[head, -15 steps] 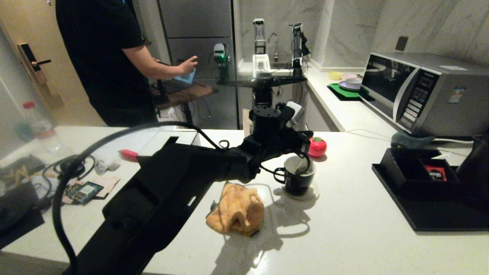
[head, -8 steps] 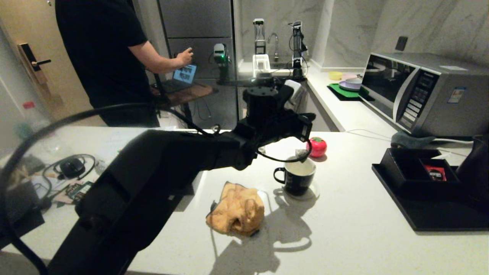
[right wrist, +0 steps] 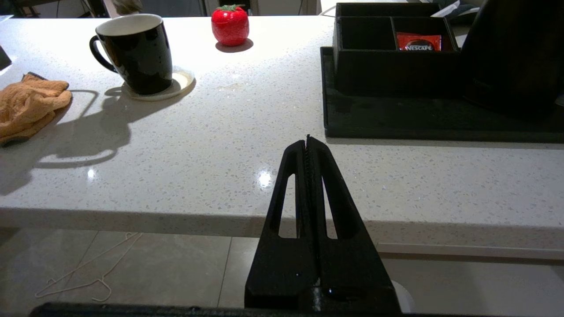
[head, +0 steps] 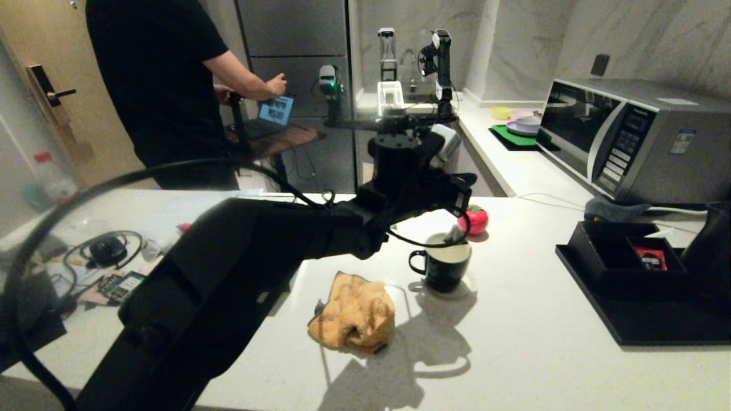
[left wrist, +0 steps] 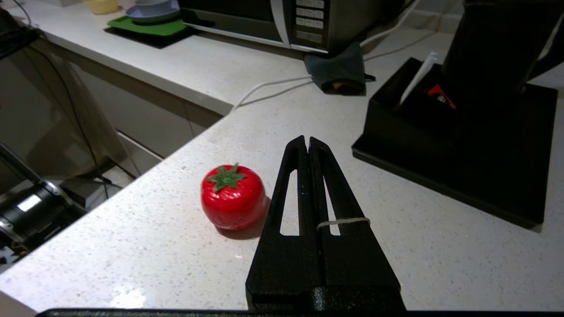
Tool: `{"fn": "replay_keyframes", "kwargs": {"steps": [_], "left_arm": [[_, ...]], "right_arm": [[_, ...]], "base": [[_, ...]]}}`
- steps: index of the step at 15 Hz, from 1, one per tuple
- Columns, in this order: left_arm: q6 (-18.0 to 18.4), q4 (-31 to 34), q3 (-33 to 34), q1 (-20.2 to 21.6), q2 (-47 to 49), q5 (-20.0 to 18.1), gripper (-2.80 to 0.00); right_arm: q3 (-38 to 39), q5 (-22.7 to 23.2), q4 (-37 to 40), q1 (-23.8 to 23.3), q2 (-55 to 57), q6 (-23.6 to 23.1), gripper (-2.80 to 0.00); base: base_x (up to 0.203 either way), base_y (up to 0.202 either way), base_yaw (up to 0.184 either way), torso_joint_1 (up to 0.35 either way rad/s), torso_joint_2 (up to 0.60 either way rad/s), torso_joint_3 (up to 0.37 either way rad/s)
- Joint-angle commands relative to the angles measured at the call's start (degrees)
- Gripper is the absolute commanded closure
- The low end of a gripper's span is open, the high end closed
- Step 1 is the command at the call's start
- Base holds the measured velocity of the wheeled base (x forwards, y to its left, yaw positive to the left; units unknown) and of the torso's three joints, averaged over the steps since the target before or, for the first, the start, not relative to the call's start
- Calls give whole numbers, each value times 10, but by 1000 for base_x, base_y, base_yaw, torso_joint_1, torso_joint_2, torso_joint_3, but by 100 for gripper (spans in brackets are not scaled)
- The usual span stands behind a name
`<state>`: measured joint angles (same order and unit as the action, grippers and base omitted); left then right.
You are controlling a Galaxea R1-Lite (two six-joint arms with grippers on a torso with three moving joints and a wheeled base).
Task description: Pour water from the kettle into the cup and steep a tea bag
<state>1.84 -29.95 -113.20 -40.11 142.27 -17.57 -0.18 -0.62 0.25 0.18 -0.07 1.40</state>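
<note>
- Since the earlier frames the left gripper (head: 457, 220) has risen, then dipped again, so the tea bag (head: 455, 234) hangs at the rim of the cup (head: 445, 265).
- Its jaws are pressed shut on the tea bag's string (left wrist: 343, 221).
- Steeping looks to be the step in hand; the next move likely calls for another gentle dunk straight down.
- Parked above counter height, the right gripper (right wrist: 307, 141) is fully closed and empty.
- Off to the right stands the kettle (head: 711, 257) on its black tray (head: 639, 325), well apart from the cup.
</note>
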Motion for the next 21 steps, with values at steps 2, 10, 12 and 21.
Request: {"fn": "replay_keyframes", "kwargs": {"steps": [2, 10, 12, 21], "left_arm": [[1, -3, 0, -6, 24, -1, 0], [-2, -35, 0, -10, 68, 0, 0], [-1, -35, -1, -9, 62, 0, 0], [-1, 6, -1, -2, -34, 20, 0]], "right_arm": [[0, 0, 0, 0, 1, 0, 0], [0, 0, 0, 0, 1, 0, 0], [0, 0, 0, 1, 1, 0, 0], [0, 0, 0, 0, 1, 0, 0]], "base": [[0, 0, 0, 0, 0, 0], [0, 0, 0, 0, 0, 0], [0, 0, 0, 0, 0, 0], [0, 0, 0, 0, 0, 0]]}}
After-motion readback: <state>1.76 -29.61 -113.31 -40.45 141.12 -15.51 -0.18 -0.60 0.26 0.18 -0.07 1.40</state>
